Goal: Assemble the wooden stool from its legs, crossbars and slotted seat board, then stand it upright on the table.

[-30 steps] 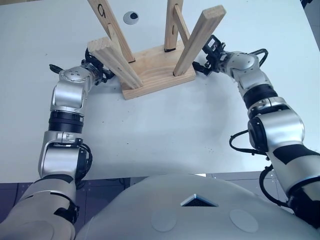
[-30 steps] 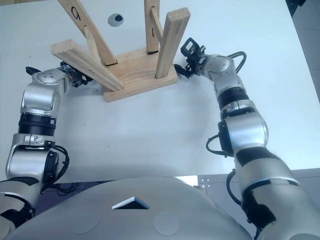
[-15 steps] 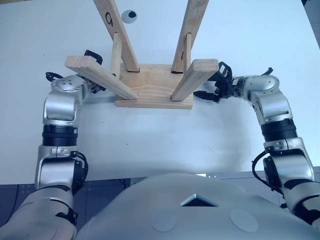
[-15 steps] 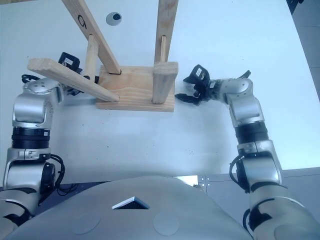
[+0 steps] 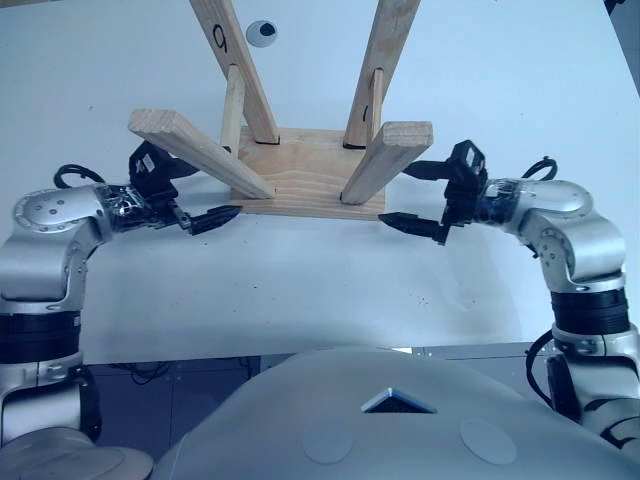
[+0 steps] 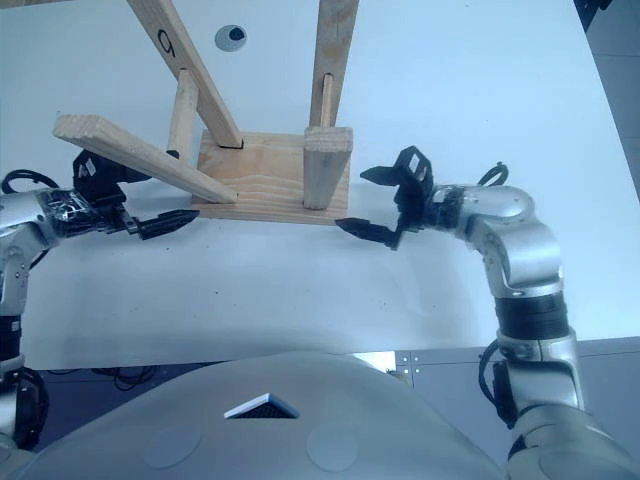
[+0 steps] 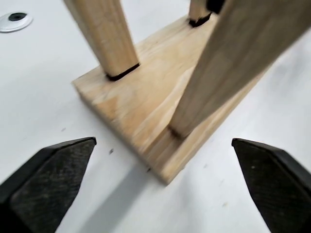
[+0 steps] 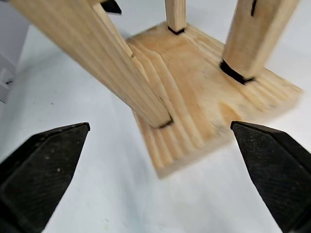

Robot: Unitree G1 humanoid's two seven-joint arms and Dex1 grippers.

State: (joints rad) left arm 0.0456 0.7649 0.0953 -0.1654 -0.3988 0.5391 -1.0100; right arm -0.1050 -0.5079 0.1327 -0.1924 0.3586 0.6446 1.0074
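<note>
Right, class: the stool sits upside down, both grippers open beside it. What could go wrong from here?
1. The seat board lies flat on the table, so the open left gripper and right gripper may slip off its edges.
2. The near legs lean out toward both grippers; lifting could knock them.
3. Turning it over might loosen the legs.

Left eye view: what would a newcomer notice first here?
The wooden stool sits upside down on the white table, its seat board flat and its four legs pointing up. The left gripper and right gripper flank it, both open and empty.
</note>
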